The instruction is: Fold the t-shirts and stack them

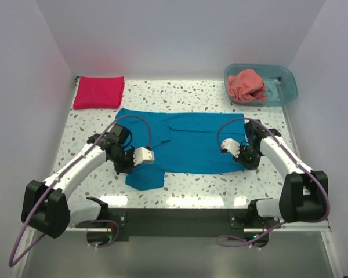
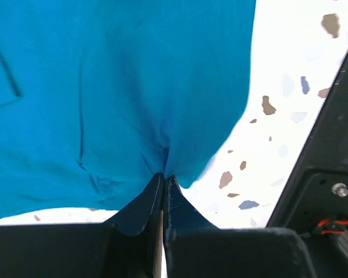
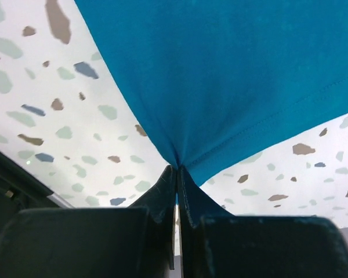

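A teal-blue t-shirt (image 1: 185, 142) lies spread across the middle of the table, one sleeve hanging toward the near edge. My left gripper (image 1: 129, 164) is shut on its near left part; in the left wrist view the cloth (image 2: 122, 87) bunches into the closed fingertips (image 2: 164, 176). My right gripper (image 1: 247, 156) is shut on the shirt's near right corner, and the cloth (image 3: 232, 69) pinches into my gripper (image 3: 177, 168). A crimson-magenta t-shirt (image 1: 99, 92) lies folded at the far left. A salmon-coral t-shirt (image 1: 246, 85) sits crumpled in the tub.
A translucent teal plastic tub (image 1: 281, 87) stands at the far right corner. The speckled tabletop (image 1: 209, 185) is walled by white panels on three sides. The arm bases and a dark rail run along the near edge.
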Tool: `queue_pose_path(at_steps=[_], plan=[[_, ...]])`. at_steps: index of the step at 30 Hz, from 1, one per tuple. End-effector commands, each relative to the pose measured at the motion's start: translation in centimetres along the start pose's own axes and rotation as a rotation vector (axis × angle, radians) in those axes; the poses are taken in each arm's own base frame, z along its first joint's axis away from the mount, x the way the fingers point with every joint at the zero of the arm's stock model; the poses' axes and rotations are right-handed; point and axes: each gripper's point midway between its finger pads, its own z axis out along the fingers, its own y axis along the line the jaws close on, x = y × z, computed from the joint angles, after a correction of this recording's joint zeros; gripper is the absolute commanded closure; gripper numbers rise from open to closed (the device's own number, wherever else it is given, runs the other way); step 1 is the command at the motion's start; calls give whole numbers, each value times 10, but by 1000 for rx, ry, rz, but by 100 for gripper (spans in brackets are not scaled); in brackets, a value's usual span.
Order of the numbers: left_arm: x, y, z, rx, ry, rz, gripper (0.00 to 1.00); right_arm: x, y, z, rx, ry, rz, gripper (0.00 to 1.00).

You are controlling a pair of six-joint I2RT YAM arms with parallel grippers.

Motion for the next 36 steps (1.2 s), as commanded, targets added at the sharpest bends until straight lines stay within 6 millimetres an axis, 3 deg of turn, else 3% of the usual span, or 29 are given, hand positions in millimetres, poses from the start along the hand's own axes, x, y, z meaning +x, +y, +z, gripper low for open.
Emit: queue_pose_path(at_steps=[1, 8, 19, 28, 36], plan=[[-12, -2, -27, 13, -46, 0, 100, 2, 14, -14, -47, -21, -6, 100], [-32, 64, -59, -65, -87, -19, 100, -6, -24, -25, -38, -52, 41, 100], [-73, 167, -78, -151, -113, 13, 100, -32, -85, -22, -40, -54, 40, 100], [-80, 223, -58, -145, -80, 27, 100, -42, -131, -13, 2, -29, 41, 100], [-74, 251, -46, -156, -73, 16, 100, -44, -159, -2, 9, 0, 40, 100]])
